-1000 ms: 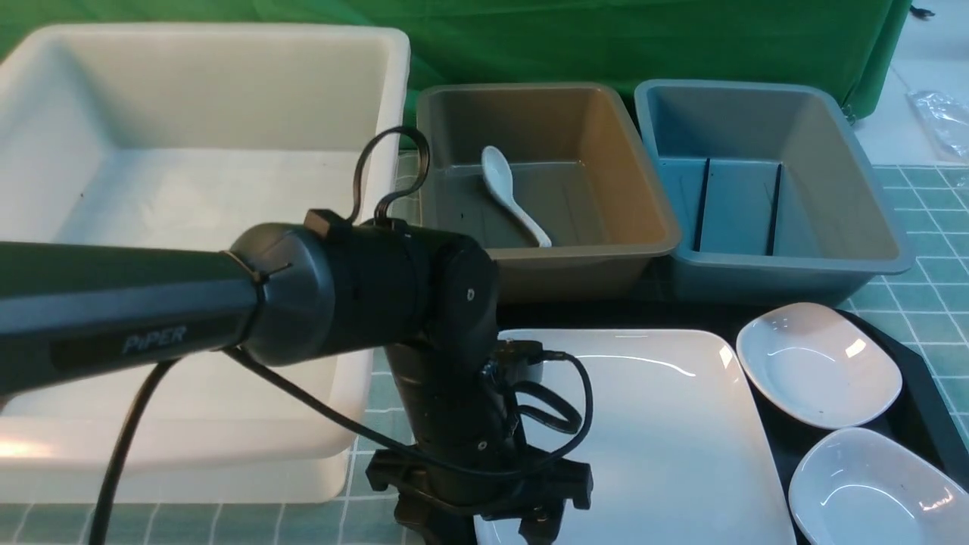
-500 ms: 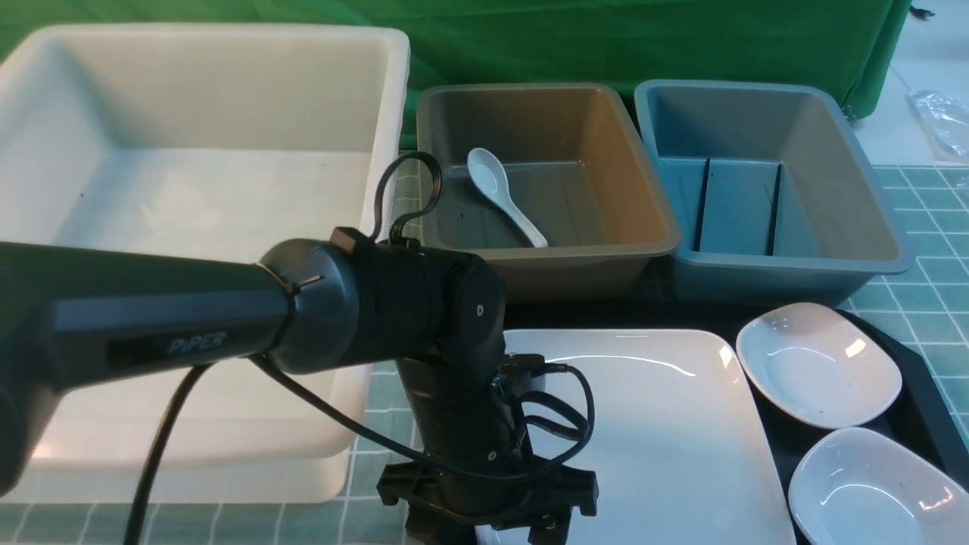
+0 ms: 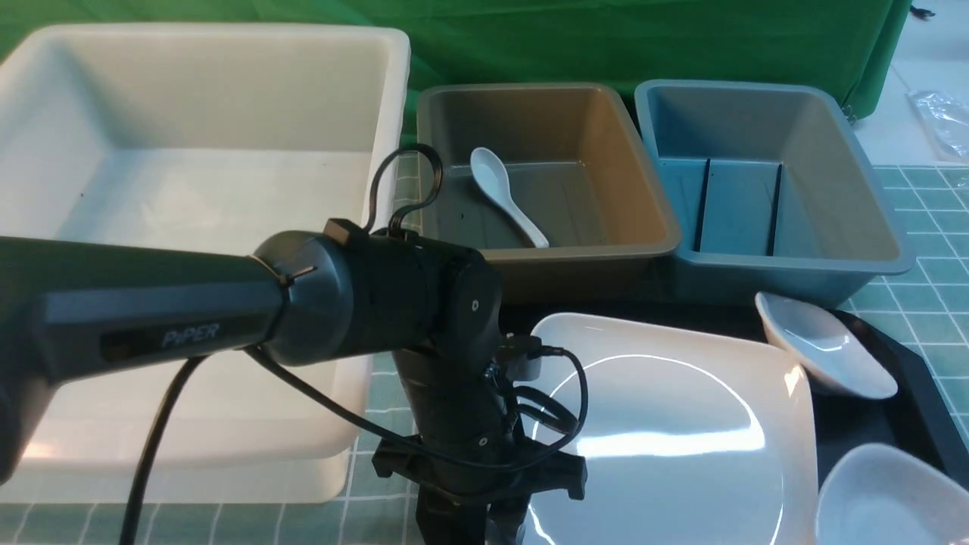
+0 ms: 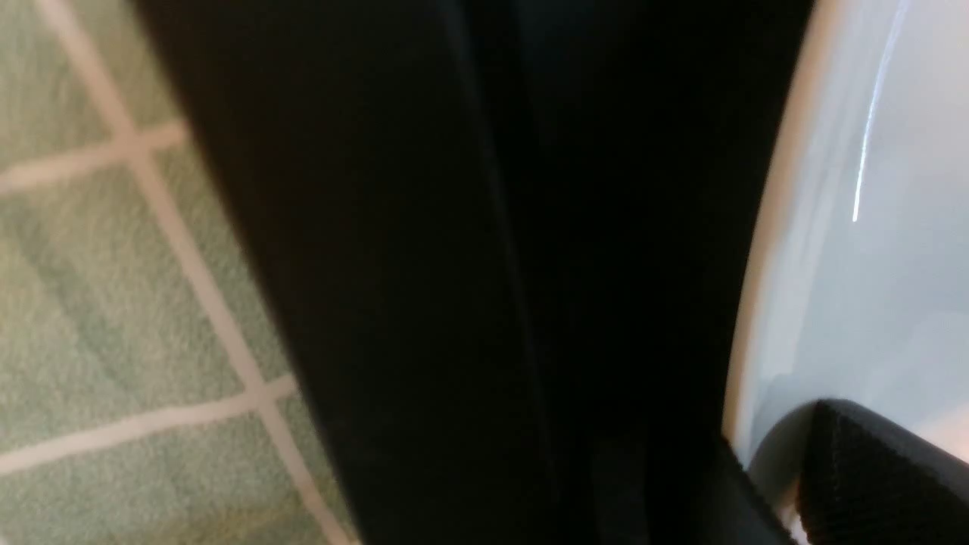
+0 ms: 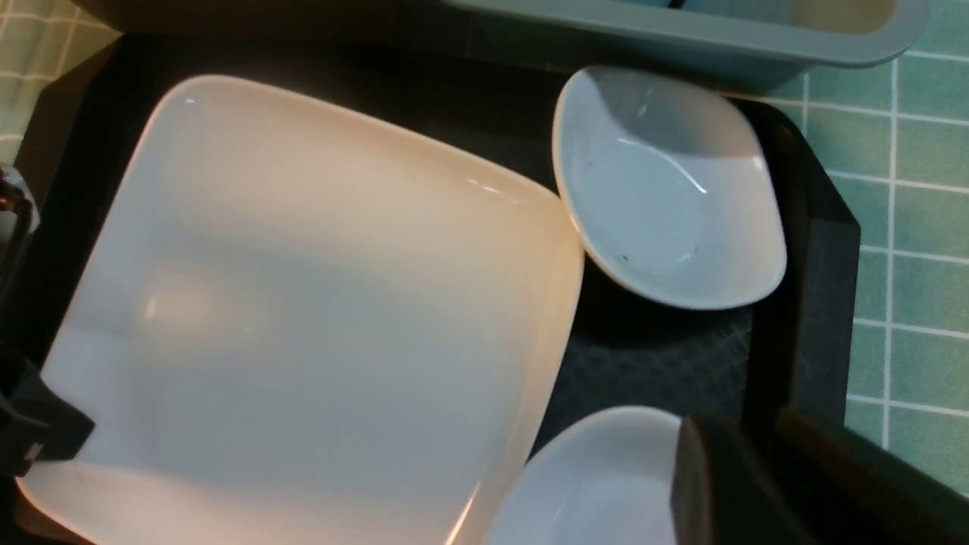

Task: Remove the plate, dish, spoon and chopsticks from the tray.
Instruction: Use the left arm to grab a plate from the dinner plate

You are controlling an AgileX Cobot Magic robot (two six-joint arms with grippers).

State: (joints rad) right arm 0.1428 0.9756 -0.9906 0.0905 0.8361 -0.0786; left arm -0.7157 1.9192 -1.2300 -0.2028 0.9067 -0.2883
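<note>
The large white plate (image 3: 681, 424) (image 5: 303, 303) sits tilted on the black tray (image 3: 916, 393) (image 5: 802, 250). My left gripper (image 3: 492, 530) (image 4: 764, 484) is shut on its near left rim, one pad (image 4: 870, 469) on top of the plate (image 4: 870, 227). The plate's right edge props the far dish (image 3: 821, 348) (image 5: 666, 189) up at a tilt. The near dish (image 3: 886, 499) (image 5: 598, 477) touches the plate's corner. My right gripper (image 5: 746, 431) hangs by that dish's right rim, fingers slightly apart; any grip is hidden. The spoon (image 3: 503, 193) lies in the brown bin (image 3: 628, 166). The chopsticks (image 3: 774, 208) lie in the blue bin (image 3: 833, 151).
A big white bin (image 3: 189, 113) stands at the left, beside my left arm. The brown and blue bins line the tray's far edge. A green checked cloth (image 3: 931, 288) covers the table, and a green backdrop hangs behind.
My left gripper has closed on the plate's rim. The plate has tipped up and slid right, tilting the far dish and nudging the near dish right. The spoon has settled.
</note>
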